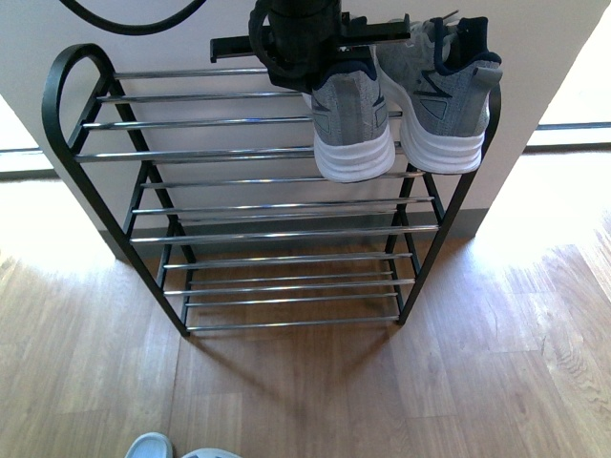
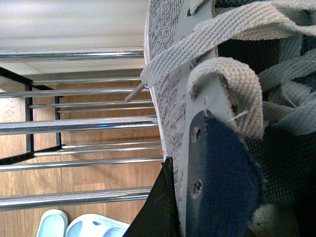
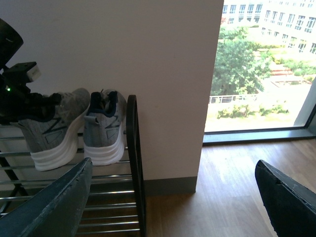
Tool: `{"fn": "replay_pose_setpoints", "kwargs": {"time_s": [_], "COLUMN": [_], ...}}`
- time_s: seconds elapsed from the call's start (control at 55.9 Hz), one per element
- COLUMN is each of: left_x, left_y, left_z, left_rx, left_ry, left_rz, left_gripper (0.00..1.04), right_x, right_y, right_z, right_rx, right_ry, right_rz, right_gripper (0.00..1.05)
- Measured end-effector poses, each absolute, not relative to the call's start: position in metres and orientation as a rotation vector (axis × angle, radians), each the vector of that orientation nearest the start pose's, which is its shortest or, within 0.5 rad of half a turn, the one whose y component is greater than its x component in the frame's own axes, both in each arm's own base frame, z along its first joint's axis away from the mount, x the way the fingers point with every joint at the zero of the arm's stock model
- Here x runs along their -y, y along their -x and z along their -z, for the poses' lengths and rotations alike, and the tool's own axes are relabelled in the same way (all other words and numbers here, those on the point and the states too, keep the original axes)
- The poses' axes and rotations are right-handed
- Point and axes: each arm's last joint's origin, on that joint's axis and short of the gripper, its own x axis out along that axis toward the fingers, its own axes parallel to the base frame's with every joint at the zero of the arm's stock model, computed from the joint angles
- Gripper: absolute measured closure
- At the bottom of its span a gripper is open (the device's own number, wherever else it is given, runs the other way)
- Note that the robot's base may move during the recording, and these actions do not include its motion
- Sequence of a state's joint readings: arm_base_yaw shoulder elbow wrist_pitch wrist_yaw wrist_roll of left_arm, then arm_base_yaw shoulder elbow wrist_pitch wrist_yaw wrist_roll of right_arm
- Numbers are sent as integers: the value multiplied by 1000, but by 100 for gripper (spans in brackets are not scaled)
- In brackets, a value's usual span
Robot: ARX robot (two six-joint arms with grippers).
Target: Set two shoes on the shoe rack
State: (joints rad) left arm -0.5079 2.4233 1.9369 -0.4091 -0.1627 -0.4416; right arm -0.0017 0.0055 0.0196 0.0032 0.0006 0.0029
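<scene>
The shoe rack (image 1: 267, 205) stands against a white wall, black side frames and chrome rods. One grey sneaker (image 1: 444, 105) rests on the top tier at the right end. The second grey sneaker (image 1: 351, 129) is just left of it, heel toward me, over the top rods. My left gripper (image 1: 329, 67) is shut on its collar from above. In the left wrist view the gripper (image 2: 175, 207) pinches the sneaker's wall (image 2: 168, 98), with laces beside it. The right wrist view shows my right gripper (image 3: 168, 207) open and empty, off the rack's right side, facing both sneakers (image 3: 101, 128).
A pair of pale blue slides (image 1: 158, 447) lies on the wood floor (image 1: 315, 391) near me, also seen under the rods as slides (image 2: 74, 227). The rack's right side frame (image 3: 132, 163) stands beside a white wall corner. A window (image 3: 266, 64) lies to the right.
</scene>
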Motion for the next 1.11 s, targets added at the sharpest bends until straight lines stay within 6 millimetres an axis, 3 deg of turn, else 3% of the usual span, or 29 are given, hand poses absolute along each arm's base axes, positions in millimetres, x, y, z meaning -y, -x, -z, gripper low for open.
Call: {"fn": "replay_pose_setpoints", "kwargs": {"time_s": [0.34,0.554,0.662,0.912,1.109], "left_x": [249,234,224,172,108], "left_y": [-463,-439,-421,-348,-255], "left_z": [-149,-194,-209,-241,-265], "left_rx": [-833,-690,-626,-467,-327], "left_ry": [103,160,186,208,178], "left_rz": [130,129,106,-10,-148], "left_gripper": [54,10,10,9,9], "right_x": [0,0,0,0,0], "right_y": [-97,-97,-97,-97,-97], "right_z": [-170,-170,-170,-170,-170], "right_rx": [17,17,17,17,17], "right_ry": [-3,-3,-3,-3,-3], "right_rz": [2,2,2,2,2], "right_gripper": [9,9,9,9,9]}}
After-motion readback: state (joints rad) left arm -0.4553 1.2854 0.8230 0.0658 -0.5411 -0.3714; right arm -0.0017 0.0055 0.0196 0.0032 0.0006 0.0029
